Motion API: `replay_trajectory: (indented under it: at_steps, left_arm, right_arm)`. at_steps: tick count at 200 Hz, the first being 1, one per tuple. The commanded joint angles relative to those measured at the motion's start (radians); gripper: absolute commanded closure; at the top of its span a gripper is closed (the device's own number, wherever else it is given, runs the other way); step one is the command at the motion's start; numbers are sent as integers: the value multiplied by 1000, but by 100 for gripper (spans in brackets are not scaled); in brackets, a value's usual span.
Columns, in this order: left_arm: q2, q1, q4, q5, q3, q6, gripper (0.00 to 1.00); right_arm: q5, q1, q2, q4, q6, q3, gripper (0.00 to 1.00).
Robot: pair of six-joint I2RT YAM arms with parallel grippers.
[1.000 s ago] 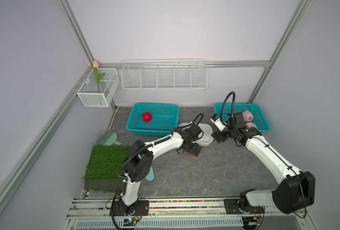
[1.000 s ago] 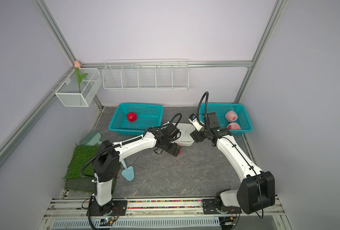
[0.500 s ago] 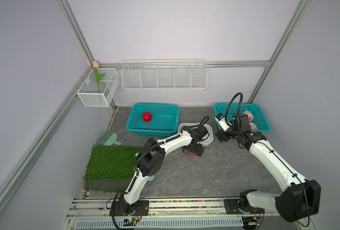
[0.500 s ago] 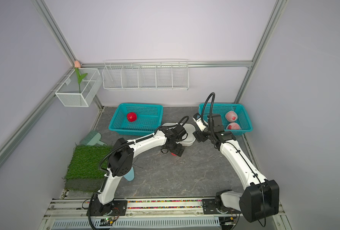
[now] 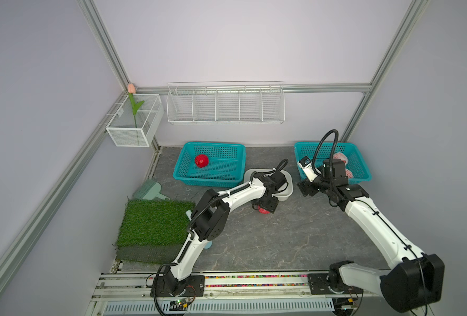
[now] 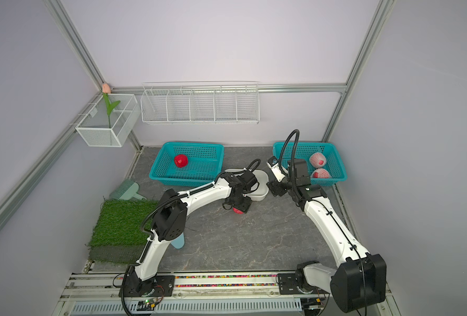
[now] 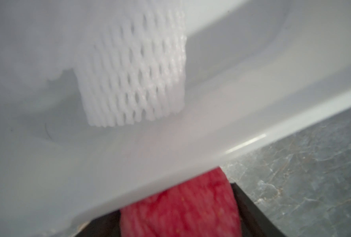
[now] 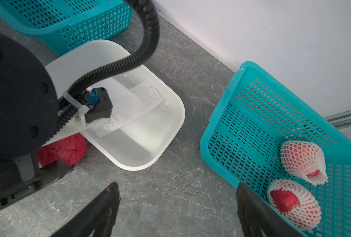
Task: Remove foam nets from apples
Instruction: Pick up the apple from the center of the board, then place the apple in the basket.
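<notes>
Netted apples (image 8: 293,205) lie in the right basket (image 8: 217,127), lower right of the right-wrist frame, just beyond the right gripper (image 8: 176,185), whose jaws are spread. That arm is nearer. The left gripper (image 5: 266,206) presses its jaws on a bare apple (image 5: 263,211) on the tabletop (image 5: 281,240), mid-frame. No writing is readable.

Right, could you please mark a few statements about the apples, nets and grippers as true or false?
1. The left basket holds one bare apple. True.
2. The right basket is empty. False: two netted apples lie in it.
3. Empty foam nets lie in the white tub. True.
4. The right gripper is shut on a net. False: it is open, holding nothing.
5. A second bare apple sits between the fingers of the left gripper. True.
</notes>
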Motion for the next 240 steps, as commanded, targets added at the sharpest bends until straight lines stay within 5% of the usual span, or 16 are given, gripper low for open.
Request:
replay_trajectory:
  at_steps: [1,42,86,143,192,240]
  left_arm:
    - [-37,1,-6,17,-31,-4,35]
    - [-130,0,55,36,-131,18,43]
    - [-393,-3,183,4,-348,37,44]
    - [-616,16,183,-192,-447,63,44]
    - [-637,260,256,-152,-411,154,43]
    - [-437,431,294,-72,-223,182,43]
  right_arm:
    - [-19,-5,-20,13,1,-9,11]
    - [-32,-4,-27,14,14,-17,11]
    - [90,-10,-34,61,106,-38,11]
    - [116,-13,-80,157,205,-72,11]
    - [242,-13,-63,182,282,-100,11]
    - [240,-14,22,115,245,-63,11]
